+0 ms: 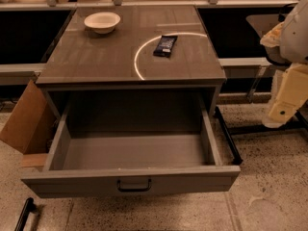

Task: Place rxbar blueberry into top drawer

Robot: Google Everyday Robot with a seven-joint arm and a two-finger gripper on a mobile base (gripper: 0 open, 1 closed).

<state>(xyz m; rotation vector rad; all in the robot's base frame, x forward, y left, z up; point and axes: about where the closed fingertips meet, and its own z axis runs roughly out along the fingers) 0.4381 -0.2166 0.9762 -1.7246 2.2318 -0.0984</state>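
Observation:
The rxbar blueberry (165,45), a dark flat bar with pale print, lies on the cabinet top right of centre, inside a bright curved light reflection. The top drawer (131,181) is pulled fully open below it, grey and empty inside, with a dark curved handle (134,185) on its front panel. My arm shows at the right edge of the camera view, and my gripper (281,110) hangs there, right of the cabinet and higher than its top. It is well apart from the bar and holds nothing that I can see.
A white bowl (102,21) stands at the back left of the cabinet top (96,57). A brown cardboard sheet (25,121) leans by the cabinet's left side. A dark bar (227,136) runs along the floor right of the drawer. A chair-like shape (267,25) is at far right.

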